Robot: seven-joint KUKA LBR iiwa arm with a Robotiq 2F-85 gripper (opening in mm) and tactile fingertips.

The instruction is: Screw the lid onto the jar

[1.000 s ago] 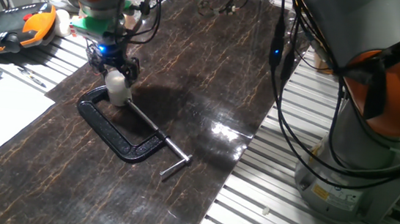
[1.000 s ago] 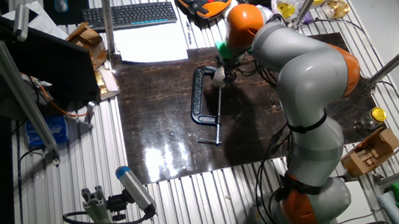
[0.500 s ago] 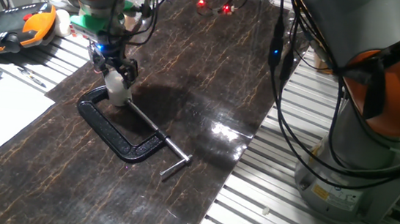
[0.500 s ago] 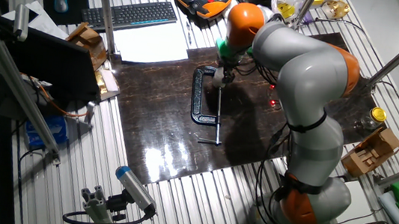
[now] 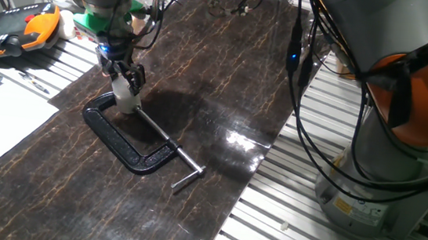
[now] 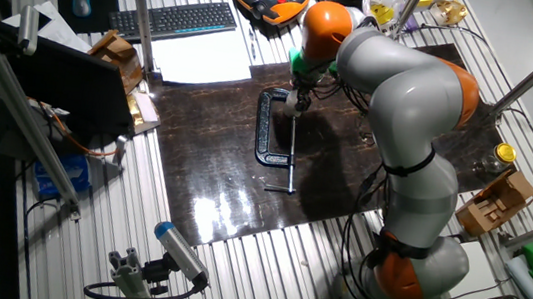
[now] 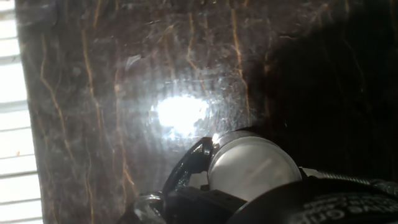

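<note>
Because the black C-clamp [image 5: 130, 137] pins the jar [image 5: 127, 101] against turning, we keep the gripper [image 5: 124, 76] apparently pinching the lid [image 7: 254, 169] right above it.

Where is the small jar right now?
In one fixed view the jar sits on the dark mat inside the black C-clamp, at its far end, directly under the gripper.

The arm reaches down, its gripper [image 5: 126, 80] pointing at the table, fingers close together.

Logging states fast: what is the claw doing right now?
Claw: closed on the lid atop the small jar, which sits in the C-clamp.
</note>
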